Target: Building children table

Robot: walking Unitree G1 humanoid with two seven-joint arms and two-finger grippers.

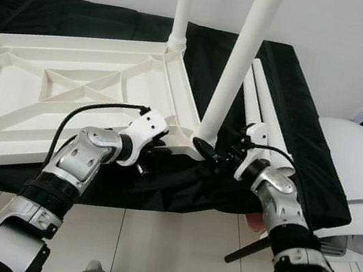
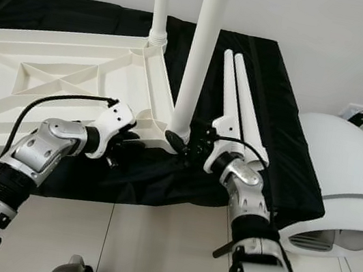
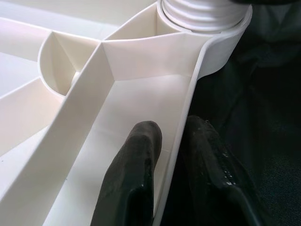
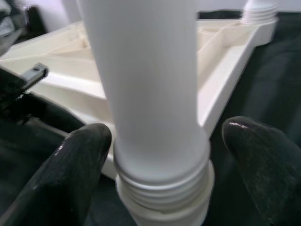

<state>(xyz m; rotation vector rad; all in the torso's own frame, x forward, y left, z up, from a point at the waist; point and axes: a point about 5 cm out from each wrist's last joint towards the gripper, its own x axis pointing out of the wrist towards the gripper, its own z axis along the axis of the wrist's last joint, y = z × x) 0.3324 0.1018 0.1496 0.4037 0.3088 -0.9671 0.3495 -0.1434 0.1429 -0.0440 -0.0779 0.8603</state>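
The white table top (image 1: pixel 23 90) lies upside down on a black cloth. One white leg (image 1: pixel 182 8) stands upright in its far right corner. A second leg (image 1: pixel 246 56) leans in the near right corner socket, its threaded end (image 4: pixel 164 188) showing. My right gripper (image 1: pixel 218 154) is open around this leg's base: one finger (image 4: pixel 80 160) touches it and the other finger (image 4: pixel 263 155) stands a little off. My left gripper (image 3: pixel 171 129) is shut on the table top's near rim (image 3: pixel 186 108), one finger inside and one outside, just left of that corner.
Two spare white legs (image 1: pixel 267 115) lie side by side on the black cloth (image 1: pixel 314 171) right of the table top. A rounded white appliance (image 1: pixel 361 178) stands on the tiled floor at the right. The wall is close behind.
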